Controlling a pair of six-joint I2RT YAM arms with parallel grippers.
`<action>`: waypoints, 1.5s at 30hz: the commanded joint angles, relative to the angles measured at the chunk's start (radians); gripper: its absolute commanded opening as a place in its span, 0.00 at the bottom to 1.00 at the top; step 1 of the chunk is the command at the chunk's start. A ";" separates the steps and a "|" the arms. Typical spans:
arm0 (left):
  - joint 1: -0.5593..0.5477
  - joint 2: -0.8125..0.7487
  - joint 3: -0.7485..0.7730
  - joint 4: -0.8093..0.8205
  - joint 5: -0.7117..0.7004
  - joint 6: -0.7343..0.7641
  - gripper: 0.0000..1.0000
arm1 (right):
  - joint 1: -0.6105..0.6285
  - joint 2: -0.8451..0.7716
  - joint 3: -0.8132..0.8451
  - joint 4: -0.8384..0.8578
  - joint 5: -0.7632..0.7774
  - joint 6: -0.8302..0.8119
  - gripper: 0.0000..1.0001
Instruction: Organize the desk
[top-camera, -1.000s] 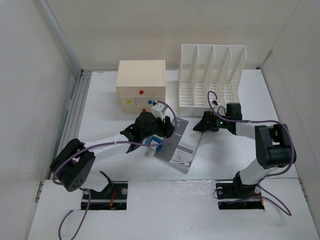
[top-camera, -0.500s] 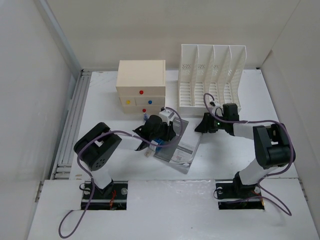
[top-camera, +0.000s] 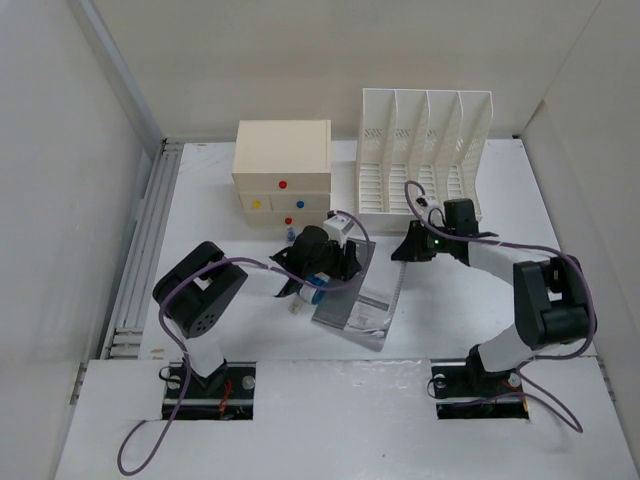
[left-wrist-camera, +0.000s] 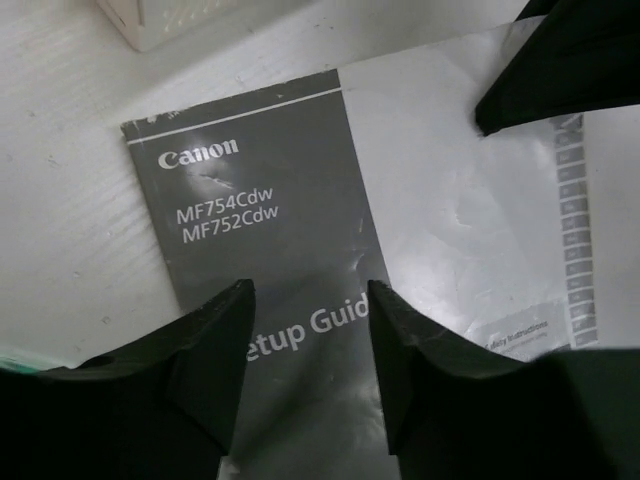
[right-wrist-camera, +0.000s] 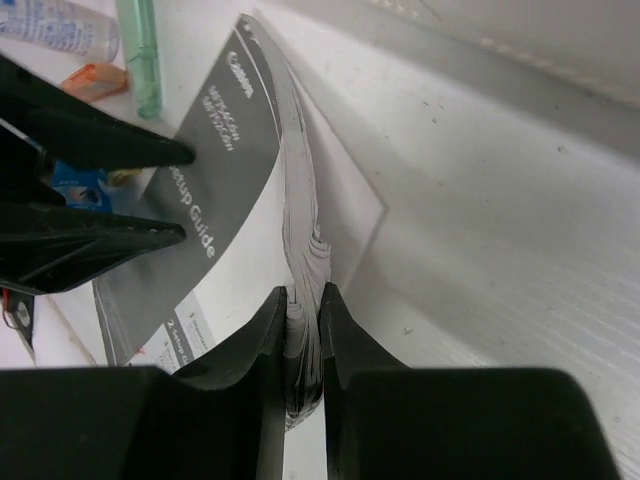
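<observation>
From above, the left gripper (top-camera: 333, 262) hangs over the far-left part of a booklet (top-camera: 368, 296), with the right gripper (top-camera: 408, 248) at the booklet's far right edge. The desk (top-camera: 205, 235) spreads beneath both of them. Beyond the grippers stand a drawer box (top-camera: 283, 170) and a file rack (top-camera: 420, 150), the rack's slots looking bare. From the left wrist, the jaws stand partly apart with nothing between them, poised just above the booklet's grey cover. From the right wrist, the jaws are nipped narrow on the booklet's page edge, which lifts off the desk there. Ahead and to their left lie a green pen (right-wrist-camera: 140, 60), a small bottle (right-wrist-camera: 60, 25) and an orange piece (right-wrist-camera: 95, 80), loose on the desk. The tidying looks barely underway: the booklet is gripped but not filed, and the small items are not yet put away.
</observation>
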 joint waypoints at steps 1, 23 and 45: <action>-0.003 -0.095 0.071 -0.029 0.007 0.020 0.50 | 0.014 -0.091 0.101 -0.143 0.003 -0.108 0.00; -0.003 -0.570 0.256 -0.330 0.016 0.020 0.60 | 0.014 -0.482 0.529 -0.461 0.040 -0.403 0.00; 0.041 -0.885 0.273 -0.591 -0.145 0.084 0.68 | 0.014 -0.381 0.733 -0.133 0.684 -0.202 0.00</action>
